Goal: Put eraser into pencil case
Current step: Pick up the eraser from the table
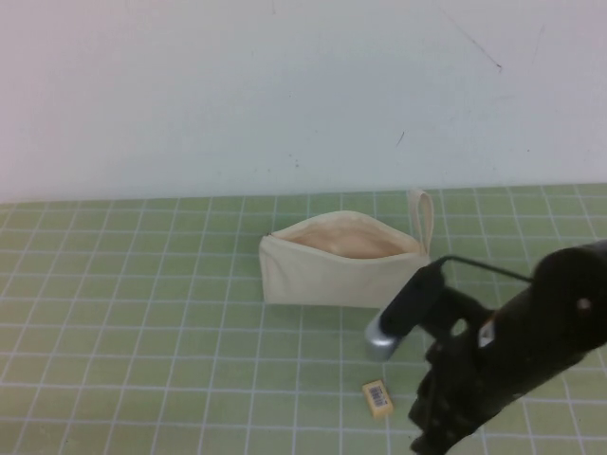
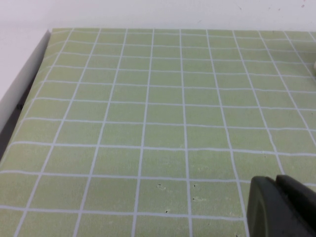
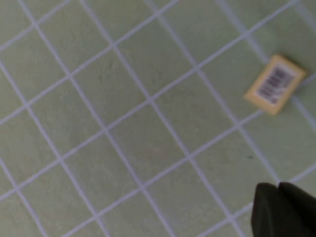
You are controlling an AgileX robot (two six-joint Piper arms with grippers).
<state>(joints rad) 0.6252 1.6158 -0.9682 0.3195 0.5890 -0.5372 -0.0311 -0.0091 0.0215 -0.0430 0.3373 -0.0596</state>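
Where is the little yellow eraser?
In the high view the eraser lies flat on the green mat, right of centre near the front edge, in front of the pencil case and just left of the right arm.

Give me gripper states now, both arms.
Left gripper: over bare mat, holding nothing; open or shut cannot be told.
Right gripper: above the mat near the eraser, not holding it; open or shut cannot be told.

eraser (image 1: 377, 397) flat on mat (barcode up); pencil case (image 1: 343, 260) unzipped.

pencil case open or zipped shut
Open: the pencil case gapes along its top edge, showing peach lining. The eraser lies outside on the mat.
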